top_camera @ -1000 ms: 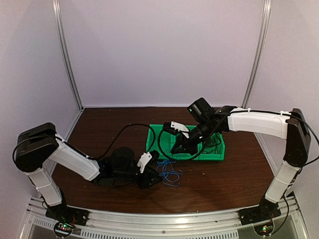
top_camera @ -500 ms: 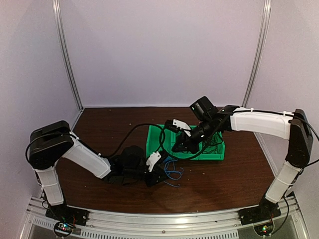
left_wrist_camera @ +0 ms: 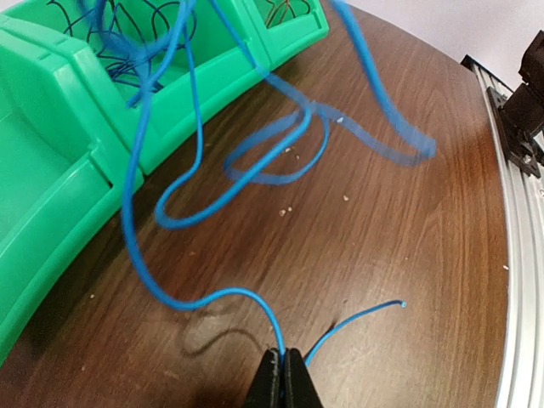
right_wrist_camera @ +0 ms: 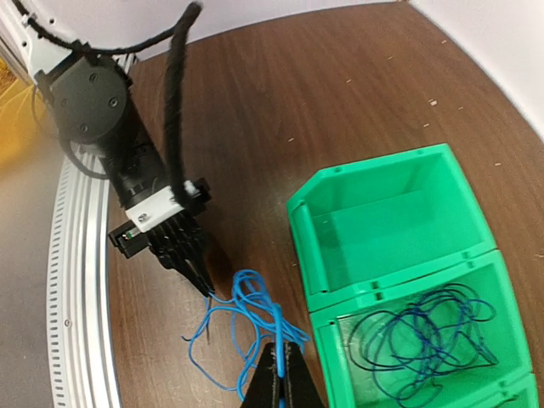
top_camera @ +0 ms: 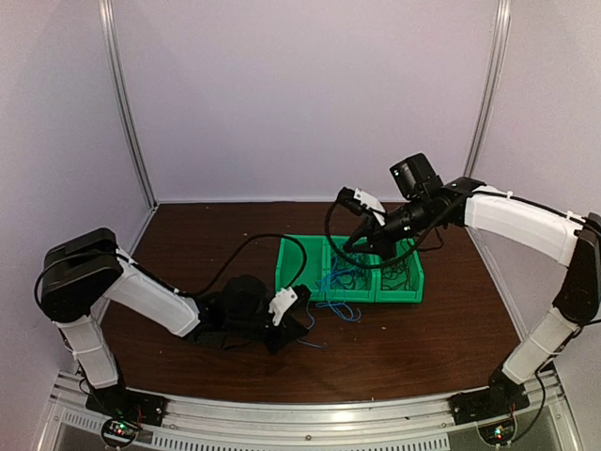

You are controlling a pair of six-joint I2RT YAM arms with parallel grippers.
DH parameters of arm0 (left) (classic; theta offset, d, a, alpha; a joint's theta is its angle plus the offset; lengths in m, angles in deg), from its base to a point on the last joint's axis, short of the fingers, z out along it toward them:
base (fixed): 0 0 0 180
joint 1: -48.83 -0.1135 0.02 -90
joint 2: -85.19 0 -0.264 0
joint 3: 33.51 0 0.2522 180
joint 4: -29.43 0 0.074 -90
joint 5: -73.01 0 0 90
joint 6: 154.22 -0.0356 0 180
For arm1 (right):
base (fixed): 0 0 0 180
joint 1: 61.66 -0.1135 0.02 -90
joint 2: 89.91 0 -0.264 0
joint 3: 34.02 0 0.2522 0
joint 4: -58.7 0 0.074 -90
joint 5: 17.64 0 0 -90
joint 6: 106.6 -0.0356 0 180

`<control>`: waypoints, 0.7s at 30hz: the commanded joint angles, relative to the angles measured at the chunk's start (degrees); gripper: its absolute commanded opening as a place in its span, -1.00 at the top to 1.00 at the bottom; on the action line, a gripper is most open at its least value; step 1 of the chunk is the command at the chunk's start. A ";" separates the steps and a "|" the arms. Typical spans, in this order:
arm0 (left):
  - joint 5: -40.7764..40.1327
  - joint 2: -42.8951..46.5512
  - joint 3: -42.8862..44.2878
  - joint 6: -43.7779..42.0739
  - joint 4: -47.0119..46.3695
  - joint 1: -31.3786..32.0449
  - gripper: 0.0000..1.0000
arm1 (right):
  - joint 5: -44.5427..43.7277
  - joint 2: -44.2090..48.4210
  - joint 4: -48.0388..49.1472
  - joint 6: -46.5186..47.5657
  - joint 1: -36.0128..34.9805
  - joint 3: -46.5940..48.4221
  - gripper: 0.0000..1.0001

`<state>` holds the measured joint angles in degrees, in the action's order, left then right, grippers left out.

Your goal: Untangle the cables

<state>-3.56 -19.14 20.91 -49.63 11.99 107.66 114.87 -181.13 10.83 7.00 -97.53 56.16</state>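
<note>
A thin blue cable point(top_camera: 340, 303) runs from the green bins point(top_camera: 349, 295) down onto the table. My left gripper point(top_camera: 306, 326) is low on the table, shut on the cable point(left_wrist_camera: 233, 291) near its free end. My right gripper point(top_camera: 350, 247) hangs above the bins, shut on a higher stretch of the same cable point(right_wrist_camera: 277, 316), whose loose loops hang beneath it. A tangle of dark blue and black cables point(right_wrist_camera: 422, 336) lies in the middle bin. The left gripper point(right_wrist_camera: 201, 283) also shows in the right wrist view, pinching the cable.
The row of green bins point(right_wrist_camera: 374, 183) sits at the table's centre right, and its left compartment has nothing in it. The bin wall point(left_wrist_camera: 76, 93) is close on the left in the left wrist view. The metal rail point(left_wrist_camera: 518, 255) marks the table's near edge.
My right gripper has risen and moved right and back, drawing the blue cable up over the bins. My left gripper has stayed low on the table, holding its end.
</note>
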 commanded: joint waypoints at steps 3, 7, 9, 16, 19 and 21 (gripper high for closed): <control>-7.77 9.12 -5.81 -1.36 5.69 -0.12 1.00 | 1.33 7.80 -0.71 0.57 9.14 4.33 1.00; -17.75 15.99 -9.62 1.95 9.88 -0.90 1.00 | 3.29 11.93 0.24 0.56 16.79 2.86 1.00; -20.72 19.95 -11.57 4.32 12.18 -3.02 1.00 | 3.99 12.80 -0.44 1.17 20.94 2.53 1.00; -25.83 34.99 -16.09 10.36 18.50 -14.13 1.00 | 9.80 13.87 1.97 -1.78 36.51 1.25 1.00; -27.03 38.63 -16.38 10.33 19.58 -16.62 1.00 | 10.36 14.75 3.54 -2.37 40.58 0.76 1.00; -27.57 39.56 -15.52 9.76 19.95 -16.80 1.00 | 10.03 15.21 3.31 -1.38 40.88 0.46 1.00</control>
<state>-27.99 17.99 5.05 -41.11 30.46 91.88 122.30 -168.23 12.05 5.90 -58.06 57.49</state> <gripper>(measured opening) 0.016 0.009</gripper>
